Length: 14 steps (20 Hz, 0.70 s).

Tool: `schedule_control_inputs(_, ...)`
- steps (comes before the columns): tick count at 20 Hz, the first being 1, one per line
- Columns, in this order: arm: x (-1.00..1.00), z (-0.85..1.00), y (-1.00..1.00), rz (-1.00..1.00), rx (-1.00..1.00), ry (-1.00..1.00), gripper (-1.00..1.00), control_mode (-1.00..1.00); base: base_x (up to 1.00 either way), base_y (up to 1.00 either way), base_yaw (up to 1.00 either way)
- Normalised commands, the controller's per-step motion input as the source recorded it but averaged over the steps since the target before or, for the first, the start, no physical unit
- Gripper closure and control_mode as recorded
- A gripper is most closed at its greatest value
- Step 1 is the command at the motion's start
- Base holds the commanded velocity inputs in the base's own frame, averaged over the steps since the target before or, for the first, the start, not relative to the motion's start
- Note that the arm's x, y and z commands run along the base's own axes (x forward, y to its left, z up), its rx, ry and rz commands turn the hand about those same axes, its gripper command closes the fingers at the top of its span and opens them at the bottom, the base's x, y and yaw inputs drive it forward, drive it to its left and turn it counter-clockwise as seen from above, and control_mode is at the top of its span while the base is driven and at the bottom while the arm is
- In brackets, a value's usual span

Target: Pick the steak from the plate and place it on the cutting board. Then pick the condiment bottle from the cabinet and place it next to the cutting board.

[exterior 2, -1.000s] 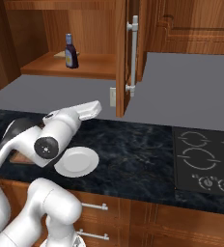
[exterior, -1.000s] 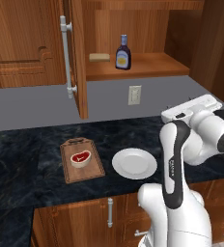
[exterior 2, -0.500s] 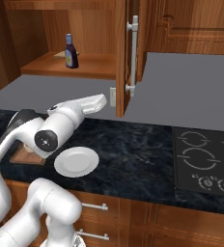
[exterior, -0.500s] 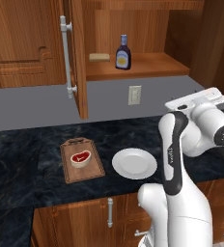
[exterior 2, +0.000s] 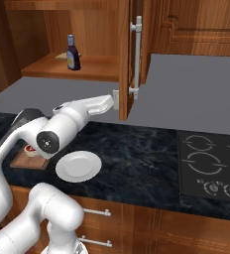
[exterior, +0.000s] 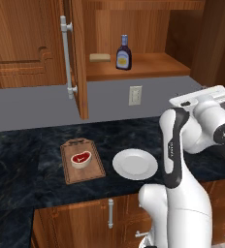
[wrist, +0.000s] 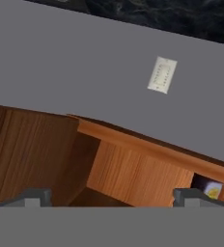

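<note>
- Steak (exterior: 81, 158) lies on the cutting board (exterior: 82, 161), near its middle; I see the steak's long axis running left to right across the board, with the pale fat rim around it.
- Cutting board sits on the dark desk (exterior: 27, 164), long axis running near to far, its handle cut-out at the far end toward the wall.
- Plate (exterior: 135, 163) rests just right of the board, bare; from the right base view I see the plate (exterior 2: 78, 166) just beside the arm.
- Condiment bottle (exterior: 123, 53) stands upright on the shelf of the cabinet (exterior: 148, 65), neck up, label facing me, with a flat tan block (exterior: 100, 57) just left of it; the door with its grey bar handle (exterior: 66, 57) hangs open.
- My fingers (wrist: 33, 197) show as two dark tips set wide apart, nothing between them, looking at the grey wall, its outlet (wrist: 161, 74) and the cabinet's underside.
</note>
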Motion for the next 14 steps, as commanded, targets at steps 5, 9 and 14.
schedule_control_inputs(5,-0.13,0.15,0.32,-0.02,0.14,0.05,-1.00,-1.00,0.00,0.00,0.00)
schedule_control_inputs(9,-0.10,0.10,0.43,0.00,0.12,0.06,-1.00,-1.00,0.00,0.00,0.00)
schedule_control_inputs(14,-0.07,0.19,0.42,0.00,0.12,0.04,-1.00,-1.00,0.00,0.00,0.00)
